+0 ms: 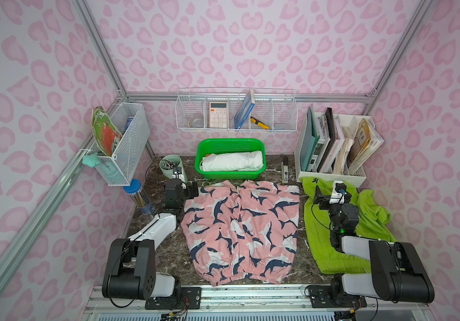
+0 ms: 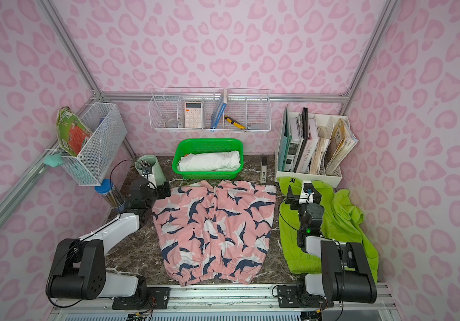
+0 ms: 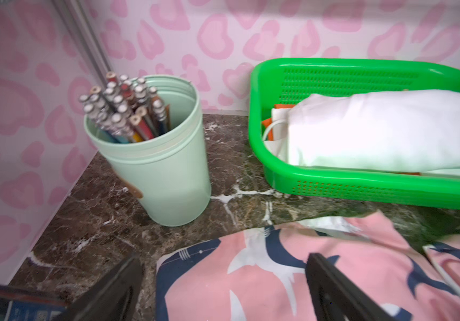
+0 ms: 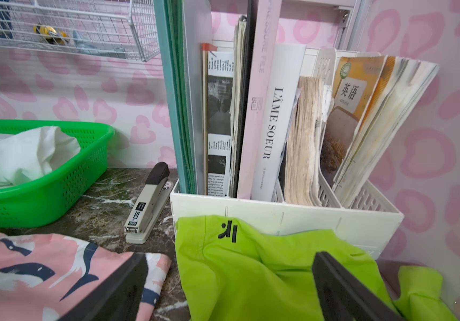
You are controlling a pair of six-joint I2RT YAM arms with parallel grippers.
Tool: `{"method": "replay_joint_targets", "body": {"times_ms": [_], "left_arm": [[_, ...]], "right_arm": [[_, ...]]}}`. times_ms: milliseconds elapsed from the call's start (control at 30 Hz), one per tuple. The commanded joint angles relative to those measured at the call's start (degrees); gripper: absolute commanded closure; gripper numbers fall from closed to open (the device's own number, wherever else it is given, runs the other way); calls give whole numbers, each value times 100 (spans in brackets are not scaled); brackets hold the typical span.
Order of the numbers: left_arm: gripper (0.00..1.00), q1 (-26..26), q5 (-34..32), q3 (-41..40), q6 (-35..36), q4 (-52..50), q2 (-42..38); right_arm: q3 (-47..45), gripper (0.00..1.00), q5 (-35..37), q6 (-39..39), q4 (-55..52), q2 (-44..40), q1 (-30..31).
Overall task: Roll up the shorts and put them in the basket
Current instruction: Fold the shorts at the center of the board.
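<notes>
the bench carries the pink shark shorts flat in its middle, and the lime green shorts crumpled at its right edge. the left fingers hang released by the pink pair's far left corner, the right fingers over the lime green pair. rolling is not yet begun; next, i think, they must pinch the pink pair's far corners.

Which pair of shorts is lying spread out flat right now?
The pink shark-print shorts, laid flat in the middle; the lime green shorts lie crumpled beside the file rack.

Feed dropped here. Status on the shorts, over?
Left tool open at far corner of pink shark-print shorts, flat, unrolled. Right tool open over crumpled lime green shorts. Grey stapler nearby.
</notes>
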Motion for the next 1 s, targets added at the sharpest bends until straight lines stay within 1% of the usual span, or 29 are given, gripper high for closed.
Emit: {"method": "replay_joint_targets", "body": {"times_ms": [0, 100, 167, 233, 267, 333, 400, 500, 567, 633, 700, 833, 967], "left_arm": [[3, -420, 211, 390, 11, -870, -191], [3, -1037, 363, 863, -1, -1535, -137], [4, -1437, 474, 1113, -88, -1874, 20], [3, -1793, 566, 1220, -207, -1950, 165], [3, -1988, 592, 1256, -265, -2142, 236], [3, -2346, 796, 1406, -317, -2419, 381], [2, -2769, 810, 1538, -313, -2639, 479], [2, -3364, 954, 1552, -481, -2685, 632], [2, -3807, 945, 1671, -456, -2871, 809], [2, -4249, 650, 1853, -323, -3191, 1002], [2, -4615, 521, 1948, -304, -3307, 1157], [2, -5226, 538, 2173, -502, -3360, 1490], [3, -5693, 837, 2375, -554, -3346, 1882]], "right_arm": [[430, 6, -237, 207, -1338, -150, 51], [949, 6, -249, 160, -2254, -101, 261], [1322, 7, -42, 42, -2885, 23, 477], [1648, 7, 196, -36, -3363, 139, 639], [1819, 7, 193, -37, -3656, 207, 681], [2122, 8, 82, 38, -4134, 323, 695], [2476, 8, -159, 71, -4693, 481, 691], [3059, 8, -379, 197, -5657, 748, 707], [3300, 9, -501, 307, -6048, 941, 710], [3425, 12, -684, 319, -6294, 1037, 719], [3387, 12, -761, 378, -6375, 1037, 760], [3235, 14, -908, 553, -6428, 1017, 760], [3078, 16, -1142, 668, -6410, 1009, 778]]}}
